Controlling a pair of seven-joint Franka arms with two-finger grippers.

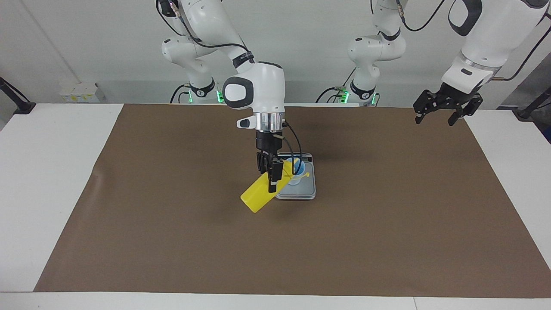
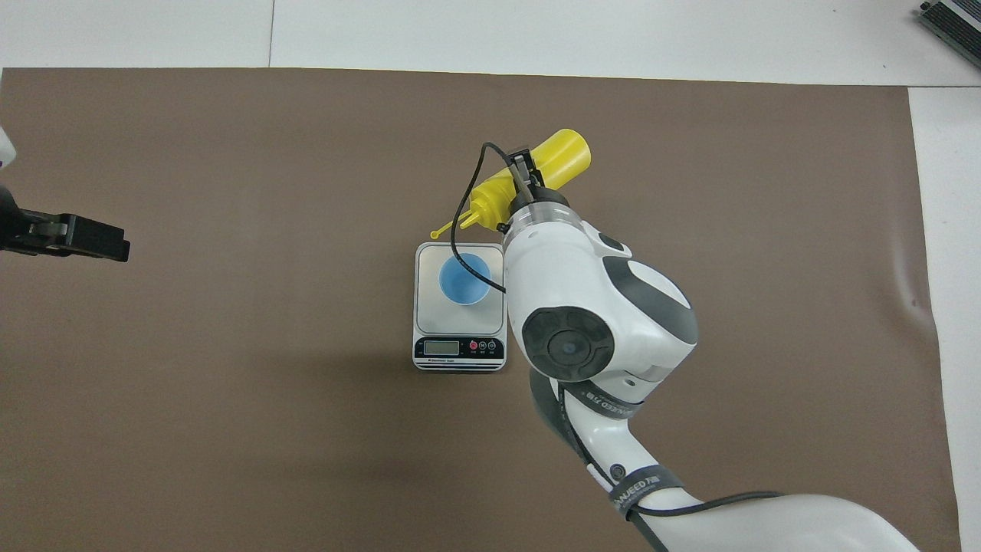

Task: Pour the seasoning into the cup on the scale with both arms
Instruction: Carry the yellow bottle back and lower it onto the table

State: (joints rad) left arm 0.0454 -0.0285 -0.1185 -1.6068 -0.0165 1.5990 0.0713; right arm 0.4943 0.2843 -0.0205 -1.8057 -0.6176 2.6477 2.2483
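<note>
A brown mat (image 1: pixel 172 224) covers the white table (image 1: pixel 43 172), and at its middle a silver-grey kitchen scale (image 2: pixel 429 314) carries a pale blue cup (image 2: pixel 464 279) on its plate. The right gripper (image 1: pixel 273 174) is clamped on a yellow squeeze bottle (image 1: pixel 257 196), tilted nozzle-down over the cup with its tethered cap (image 1: pixel 306 175) dangling, the arm's thin black cable crossing the cup. The left gripper (image 1: pixel 447 113) waits, fingers apart, above the mat's edge at its own end.

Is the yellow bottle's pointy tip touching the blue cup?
Cannot tell. In the overhead view the seasoning nozzle seems short of the cup; in the facing view the right gripper and bottle overlap the cup, hiding any gap.
</note>
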